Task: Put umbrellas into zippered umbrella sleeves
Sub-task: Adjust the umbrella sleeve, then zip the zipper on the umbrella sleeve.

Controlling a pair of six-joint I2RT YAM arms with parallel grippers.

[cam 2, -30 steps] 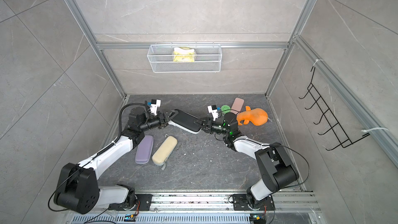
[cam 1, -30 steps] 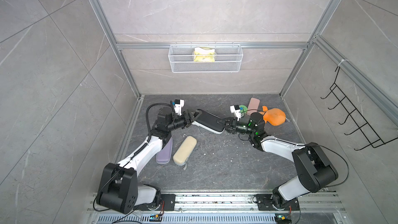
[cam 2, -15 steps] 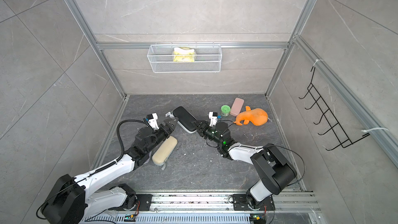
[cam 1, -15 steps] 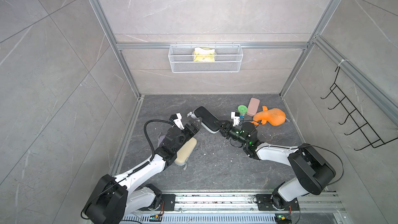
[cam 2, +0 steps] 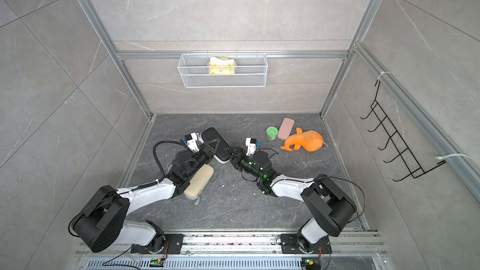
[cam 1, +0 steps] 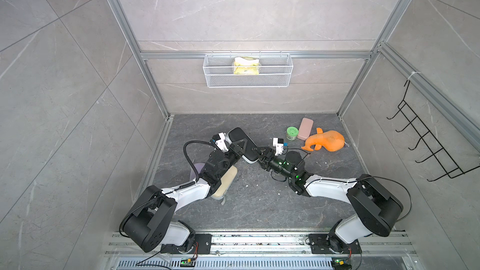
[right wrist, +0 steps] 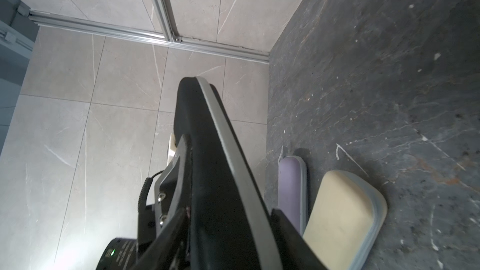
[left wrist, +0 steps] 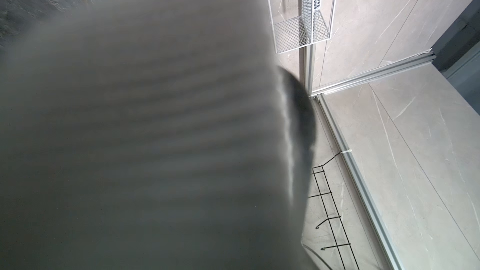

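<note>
Nearest the rail, on the dark stone floor (cam 1: 259,203), the cream sleeve (cam 1: 228,180) lies zipped shut and flat, its left side partly hidden under the left arm (cam 1: 192,193). Just beside it, toward the left wall, the lilac sleeve (cam 1: 196,170) also lies flat. It is mostly hidden by that arm in both top views, but the right wrist view shows the lilac sleeve (right wrist: 291,185) and cream sleeve (right wrist: 342,211) lying side by side, long edges almost touching. A little farther in, at mid-floor, the two grippers meet on the black sleeve (cam 1: 240,135). It is raised off the floor and tilted, and its grey zipper band shows edge-on in the right wrist view (right wrist: 223,136). The left gripper (cam 1: 241,146) is clamped on this sleeve's near-left part, one finger (right wrist: 171,177) lying flat against the black shell. Its own wrist view is filled by a blurred grey surface pressed close to the lens. The right gripper (cam 1: 257,151) has the sleeve's near end between its jaws, but whether they press on it or only straddle it I cannot tell. Beyond them, toward the far right corner, a green tub (cam 1: 291,133) stands just beside a flat pink case (cam 1: 305,128), with an orange plush toy (cam 1: 326,144) lying next to both. On the far wall hangs a white wire basket (cam 1: 248,80) holding a yellow packet (cam 1: 246,66), and a black hook rack (cam 1: 426,149) hangs on the right wall.
</note>
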